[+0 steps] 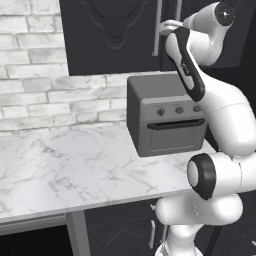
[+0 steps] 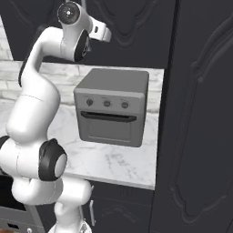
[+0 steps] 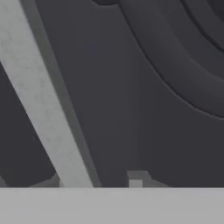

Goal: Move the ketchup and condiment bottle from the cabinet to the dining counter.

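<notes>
While the arm (image 1: 210, 100) is reaching up toward twelve o'clock, the cabinet (image 1: 110, 35) is hanging shut above the marble counter (image 1: 75, 165). From the left base view, brick wall (image 1: 30, 75) is showing at nine o'clock; the right base view is instead giving a tall dark cupboard (image 2: 200, 113) at three o'clock. A grey toaster oven (image 2: 111, 107) is sitting on the counter. The hand view is pressing close to the carved door, its silver bar handle (image 3: 41, 105) running diagonally at eight o'clock. The gripper (image 1: 167, 26) is sitting at that handle; whether it is clamping it, I cannot tell.
</notes>
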You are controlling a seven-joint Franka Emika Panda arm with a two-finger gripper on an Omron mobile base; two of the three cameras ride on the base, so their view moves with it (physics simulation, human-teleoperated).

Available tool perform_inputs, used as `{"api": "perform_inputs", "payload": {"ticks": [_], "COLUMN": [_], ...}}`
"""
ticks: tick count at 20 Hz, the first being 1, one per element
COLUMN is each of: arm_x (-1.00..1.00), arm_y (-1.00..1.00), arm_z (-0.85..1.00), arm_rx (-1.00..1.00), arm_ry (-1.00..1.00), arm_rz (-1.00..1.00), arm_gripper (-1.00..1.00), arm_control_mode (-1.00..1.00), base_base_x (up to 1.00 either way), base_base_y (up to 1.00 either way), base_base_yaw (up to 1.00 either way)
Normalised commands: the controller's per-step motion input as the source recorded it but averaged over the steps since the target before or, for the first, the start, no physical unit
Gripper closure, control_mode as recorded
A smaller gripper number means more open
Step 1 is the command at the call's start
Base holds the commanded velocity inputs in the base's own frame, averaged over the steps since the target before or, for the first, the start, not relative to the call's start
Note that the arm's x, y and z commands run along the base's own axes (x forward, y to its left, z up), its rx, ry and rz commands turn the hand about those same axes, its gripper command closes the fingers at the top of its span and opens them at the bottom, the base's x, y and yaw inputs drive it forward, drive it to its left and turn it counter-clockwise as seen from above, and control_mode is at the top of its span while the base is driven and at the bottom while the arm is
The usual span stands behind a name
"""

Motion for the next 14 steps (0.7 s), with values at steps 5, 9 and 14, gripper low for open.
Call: {"api": "perform_inputs", "payload": {"ticks": [5, 9, 14], "arm_x": [-0.51, -0.59, -0.61], "arm_y": [-0.43, -0.54, -0.65], "arm_z": [0.00, 0.00, 0.00], "arm_rx": [0.03, 0.02, 0.03], "arm_ry": [0.00, 0.00, 0.00], "arm_rz": [0.00, 0.00, 0.00], "arm_gripper": [1.00, 1.00, 1.00], "arm_control_mode": [-1.00, -1.00, -1.00], "base_base_x": [0.00, 0.00, 0.00], "base_base_y": [0.00, 0.00, 0.00], "base_base_yaw": [0.00, 0.00, 0.00]}}
